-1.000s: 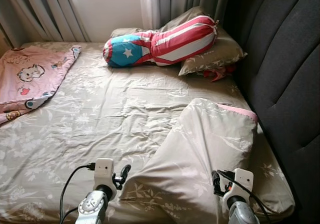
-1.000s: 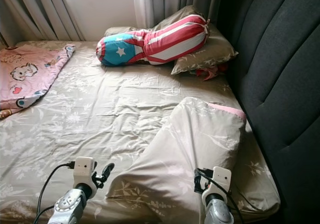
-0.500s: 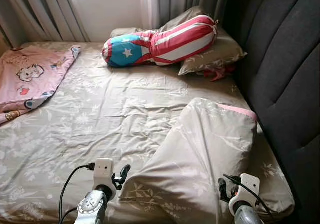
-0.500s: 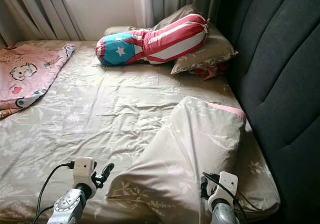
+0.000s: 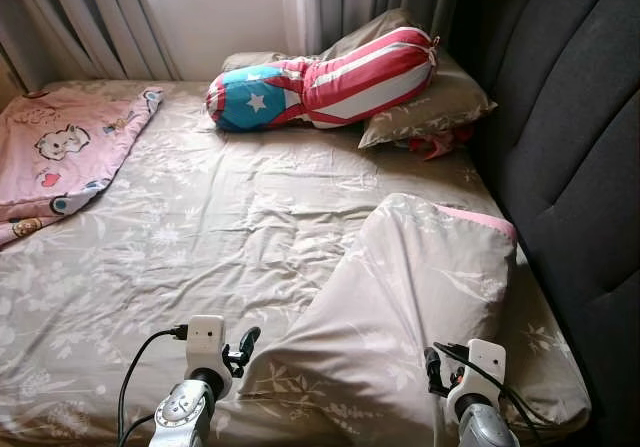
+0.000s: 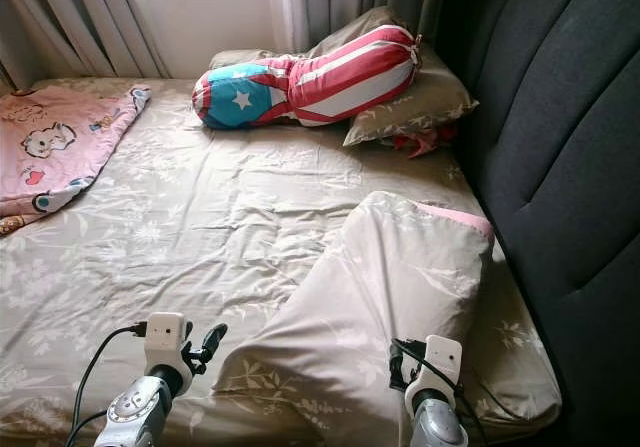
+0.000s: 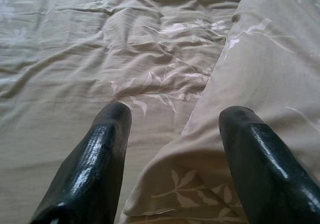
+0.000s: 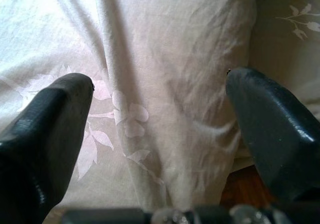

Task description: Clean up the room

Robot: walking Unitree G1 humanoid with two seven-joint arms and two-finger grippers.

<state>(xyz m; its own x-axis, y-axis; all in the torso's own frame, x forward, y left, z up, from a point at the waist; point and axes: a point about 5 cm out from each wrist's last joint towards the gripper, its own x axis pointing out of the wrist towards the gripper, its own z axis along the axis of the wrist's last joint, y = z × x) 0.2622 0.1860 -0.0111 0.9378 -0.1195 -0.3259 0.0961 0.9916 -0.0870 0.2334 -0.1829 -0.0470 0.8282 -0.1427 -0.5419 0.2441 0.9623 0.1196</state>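
Trouble looks most likely to come from the loose cloth itself: in the left eye view the beige leaf-printed pillow with a pink edge [image 5: 420, 297] lies slumped against the dark upholstered headboard [image 5: 580, 167], at about five o'clock in the scene, and a grip that catches only the slack case, or takes the matching beige floral bedsheet [image 5: 200, 237] along with it, would drag and rumple the bed rather than lift anything. The left gripper [image 5: 236, 350] sits at seven o'clock by the pillow's near corner, the right gripper [image 5: 432, 369] at five o'clock over its near end. Farther off, at twelve o'clock, a red, white and blue star-and-stripe bolster cushion [image 5: 320, 82] rests on a second beige pillow [image 5: 430, 107], and a pink cartoon-print blanket [image 5: 60, 152] lies at ten o'clock. The right eye view shows the same layout with both arms low at the near edge. In the left wrist view the left gripper's black fingers [image 7: 95, 164] stand well spread and empty, straddling the pillow's corner where it meets the sheet, apparently not touching either. In the right wrist view the right gripper's fingers [image 8: 45, 134] are likewise wide apart and hold nothing, poised above the pillow's creased fabric; closing on a single fold there could let the pillow slip out.
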